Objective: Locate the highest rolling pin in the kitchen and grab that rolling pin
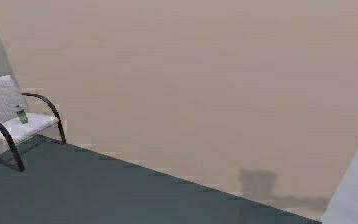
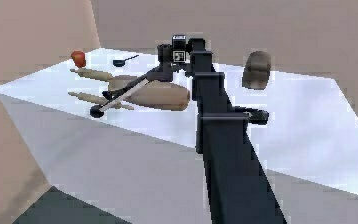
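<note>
On the white counter [image 2: 287,120] lies a pale, stick-like thing [image 2: 84,96] that may be a rolling pin. A second pale elongated thing [image 2: 87,74] lies just beyond it. The dark arm [image 2: 222,130] rises from the arm side view's bottom edge over the counter. The gripper [image 2: 103,107] reaches left from the arm's far end, its thin fingers [image 2: 127,95] ending at the nearer pale stick. Whether it touches that stick is unclear. I cannot tell whether the gripper holds anything.
A brown oval loaf-like thing [image 2: 163,97] lies beside the fingers, with a red round thing [image 2: 78,58], a small dark utensil [image 2: 122,62] and a brown-grey block [image 2: 255,70] farther out. Ahead are a beige wall [image 1: 207,80], dark floor [image 1: 77,190] and a chair [image 1: 12,115] carrying a small green thing [image 1: 22,116].
</note>
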